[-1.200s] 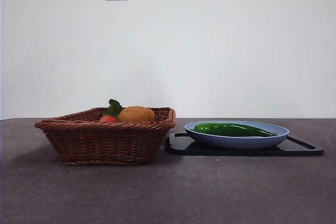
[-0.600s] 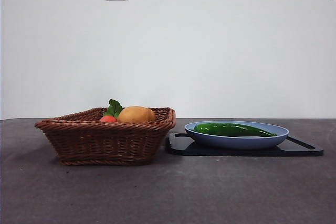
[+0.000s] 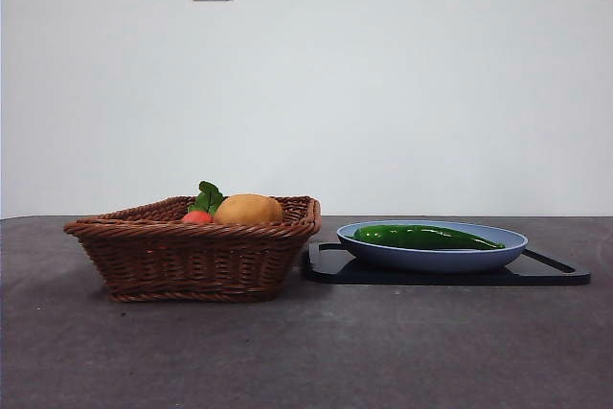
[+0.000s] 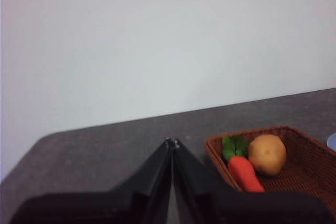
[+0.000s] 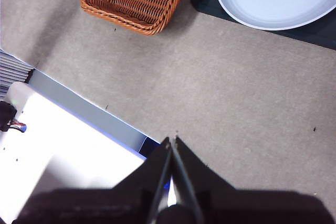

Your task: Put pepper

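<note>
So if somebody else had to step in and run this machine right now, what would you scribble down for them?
Left gripper: shut, empty, raised beside the wicker basket.
Right gripper: shut, empty, high above the bare table.
The pepper lies in the blue plate, which sits on a black tray next to the basket.
Basket holds a carrot and a round tan vegetable.
Done: nothing gripped yet.
Left: pick up the pepper and place it, presumably into the basket.

One pepper (image 3: 426, 236), one plate (image 3: 431, 258), one basket (image 3: 192, 256), one tray (image 3: 556, 273), two claws
</note>
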### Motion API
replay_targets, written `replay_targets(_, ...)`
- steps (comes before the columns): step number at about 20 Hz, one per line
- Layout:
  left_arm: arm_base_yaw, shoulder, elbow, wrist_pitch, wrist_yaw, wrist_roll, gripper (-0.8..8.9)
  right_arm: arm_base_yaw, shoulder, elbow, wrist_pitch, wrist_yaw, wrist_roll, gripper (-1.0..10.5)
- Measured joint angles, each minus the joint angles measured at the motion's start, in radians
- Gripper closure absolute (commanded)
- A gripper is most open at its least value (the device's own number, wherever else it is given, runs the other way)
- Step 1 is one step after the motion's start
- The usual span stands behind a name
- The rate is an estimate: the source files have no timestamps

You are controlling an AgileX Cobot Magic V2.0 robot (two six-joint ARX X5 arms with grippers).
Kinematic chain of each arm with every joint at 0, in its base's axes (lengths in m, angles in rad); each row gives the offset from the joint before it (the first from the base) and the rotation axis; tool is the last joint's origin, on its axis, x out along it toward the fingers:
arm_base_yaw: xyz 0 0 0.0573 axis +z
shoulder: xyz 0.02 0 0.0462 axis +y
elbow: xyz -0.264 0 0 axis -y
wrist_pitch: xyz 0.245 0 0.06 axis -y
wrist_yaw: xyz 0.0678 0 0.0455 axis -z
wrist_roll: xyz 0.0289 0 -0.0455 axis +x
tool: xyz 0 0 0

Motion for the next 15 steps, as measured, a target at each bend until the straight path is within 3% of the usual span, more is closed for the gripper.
replay_targets(6,0.0,-0.102,-0.109,-0.002,0.0,-0.026,8.06,0.0,0.001,0.0,0.0,0.0,0.0,9.4)
replay_targets(15,0.0,-0.114,-0.112,-0.123,0.007,-0.059,8.05,0.0,0.001,0.0,0.0,0.0,0.0,9.4)
